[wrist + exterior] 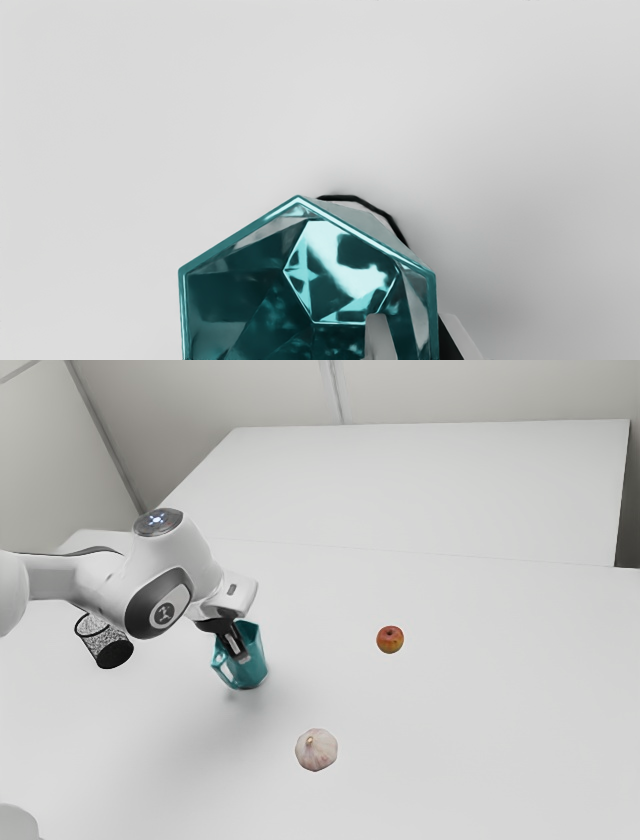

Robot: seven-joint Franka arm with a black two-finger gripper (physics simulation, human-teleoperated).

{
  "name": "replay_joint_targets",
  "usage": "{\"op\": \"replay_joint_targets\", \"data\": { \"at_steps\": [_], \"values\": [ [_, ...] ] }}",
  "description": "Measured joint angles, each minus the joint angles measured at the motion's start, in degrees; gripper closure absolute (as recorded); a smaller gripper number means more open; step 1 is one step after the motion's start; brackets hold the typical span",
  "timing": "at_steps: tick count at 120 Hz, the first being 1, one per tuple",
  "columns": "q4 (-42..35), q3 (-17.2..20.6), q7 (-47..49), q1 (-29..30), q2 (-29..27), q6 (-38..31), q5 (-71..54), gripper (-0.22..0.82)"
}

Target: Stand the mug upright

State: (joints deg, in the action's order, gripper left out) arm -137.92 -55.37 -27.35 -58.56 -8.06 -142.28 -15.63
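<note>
White tabletop, pale walls behind; teal mug at the gripper, mouth up.
Mug: glossy, faceted, six-sided rim and base, bright patches on its inner floor; body leans a little, handle toward the exterior view's left. Gripper grasps the mug's wall, one finger inside, one outside. Whether the base touches the table, cannot tell. Black-rimmed cup tilted, on the arm's side of the gripper; apple and garlic bulb apart from it, toward the exterior view's right.
</note>
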Motion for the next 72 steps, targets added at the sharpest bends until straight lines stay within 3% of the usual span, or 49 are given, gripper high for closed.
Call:
{"op": "replay_joint_targets", "data": {
  "at_steps": [52, 72],
  "values": [
    [0.36, 0.55, 2.16, 0.02, -1.01, -0.46, -0.08, 0.19],
    [2.48, 2.16, 2.64, 0.19, -1.66, -0.14, 0.52, 0.09]
  ]
}}
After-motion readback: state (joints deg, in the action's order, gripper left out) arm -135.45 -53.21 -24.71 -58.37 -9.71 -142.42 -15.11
